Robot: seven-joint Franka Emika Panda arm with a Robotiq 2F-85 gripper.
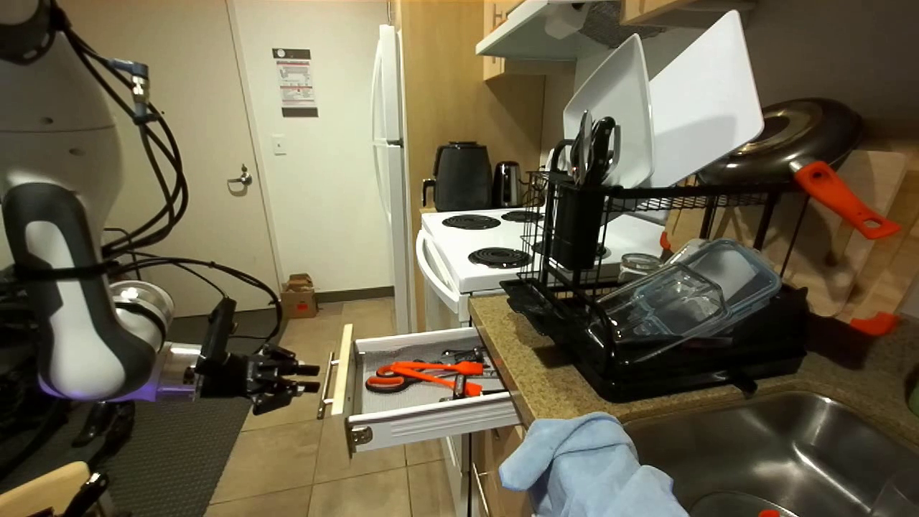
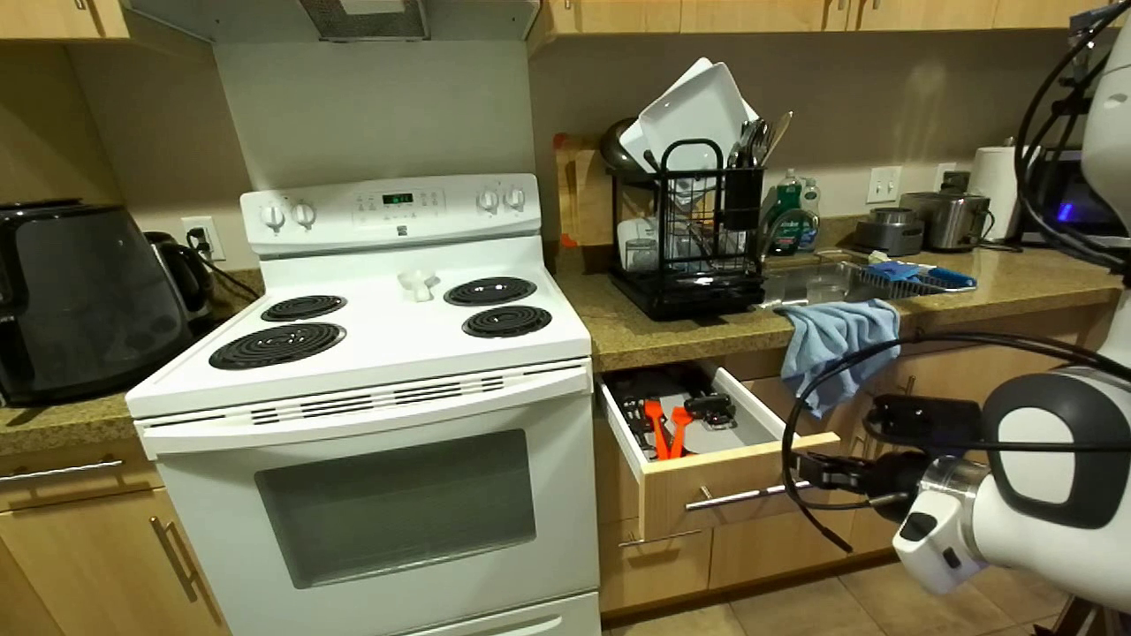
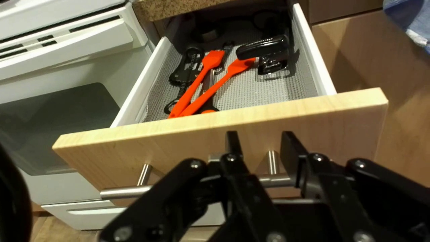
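My gripper (image 3: 260, 141) is partly spread, with a gap between its black fingertips and nothing held. It is at the front of a pulled-out wooden drawer (image 3: 100, 143), close to its metal bar handle (image 3: 124, 192). Through the gap in the wrist view I see a handle post and part of the bar; whether the fingers touch the bar I cannot tell. In an exterior view the gripper (image 1: 316, 378) points level at the drawer front, just short of the handle (image 1: 327, 391). Inside the drawer lie two orange-red utensils (image 3: 201, 89) and several black ones.
Left of the drawer in the wrist view is the white stove (image 2: 371, 477). Above it runs the counter (image 1: 517, 359) with a black dish rack (image 1: 610, 373) and a sink (image 1: 804, 431). A blue towel (image 1: 596, 467) hangs over the counter edge. Cables (image 2: 795, 424) loop beside the arm.
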